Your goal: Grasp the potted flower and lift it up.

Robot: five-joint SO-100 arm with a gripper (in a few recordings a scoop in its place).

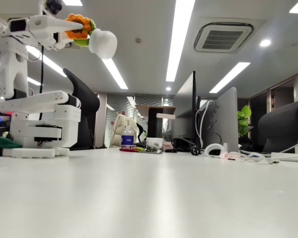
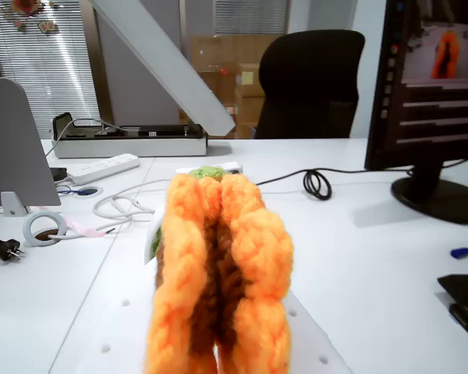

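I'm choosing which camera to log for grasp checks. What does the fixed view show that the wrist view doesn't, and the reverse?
Fixed view alone: the white arm's pincer shut on the crocheted orange-yellow potted flower, held high above the white table and tipped sideways, its squat glossy white pot pointing right; also a small water bottle.

Wrist view alone: the squeezed orange petals close up, a coiled black cable, a white power strip and a black monitor.

Both share: the potted flower and a black office chair.

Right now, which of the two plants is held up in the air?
The potted flower, orange with a white pot, is held high by the claw. The leafy green plant stands far behind the monitors.
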